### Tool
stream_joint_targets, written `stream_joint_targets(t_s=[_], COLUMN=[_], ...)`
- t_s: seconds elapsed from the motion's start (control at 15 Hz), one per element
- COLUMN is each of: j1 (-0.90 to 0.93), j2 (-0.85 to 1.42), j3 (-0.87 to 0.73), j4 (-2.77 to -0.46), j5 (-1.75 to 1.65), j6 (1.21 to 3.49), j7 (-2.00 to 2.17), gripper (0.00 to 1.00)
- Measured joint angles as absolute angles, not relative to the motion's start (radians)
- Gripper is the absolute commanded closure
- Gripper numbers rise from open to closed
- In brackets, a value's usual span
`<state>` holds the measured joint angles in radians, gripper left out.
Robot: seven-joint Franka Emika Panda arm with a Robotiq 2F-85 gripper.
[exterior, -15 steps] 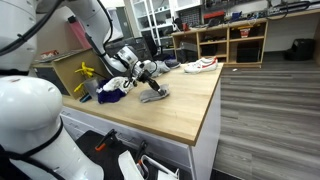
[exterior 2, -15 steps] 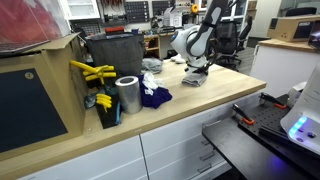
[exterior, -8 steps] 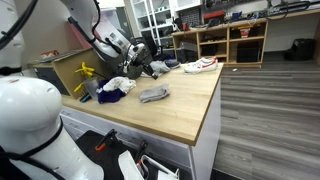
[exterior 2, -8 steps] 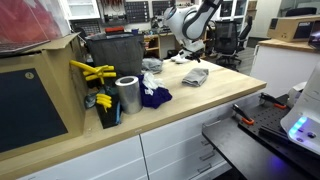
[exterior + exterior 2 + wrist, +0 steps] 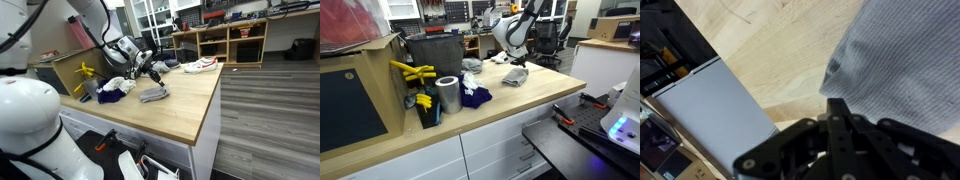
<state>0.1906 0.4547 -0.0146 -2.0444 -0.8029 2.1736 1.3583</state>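
Lifted off the grey cloth (image 5: 153, 94), leaving the gripper (image 5: 152, 72) a little way above it. Fingers were pressed together, pinching nothing. The cloth stayed flat on the wooden worktop (image 5: 185, 110), near its far end, unheld.

Wooden countertop (image 5: 185, 110), white cabinets (image 5: 492, 150), grey plank floor (image 5: 270, 110)

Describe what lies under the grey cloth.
The grey cloth lies on the wooden table, with bare wood showing around it. Anything else beneath is covered and cannot be seen.
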Motion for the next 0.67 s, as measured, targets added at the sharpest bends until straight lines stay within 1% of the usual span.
stream_joint_targets(t_s=[0.67], j1=[0.187], j2=[0.574], j3=[-0.056], j4=[-1.978], j5=[-0.821], j6=[2.221], j7=[1.438], gripper=[1.00])
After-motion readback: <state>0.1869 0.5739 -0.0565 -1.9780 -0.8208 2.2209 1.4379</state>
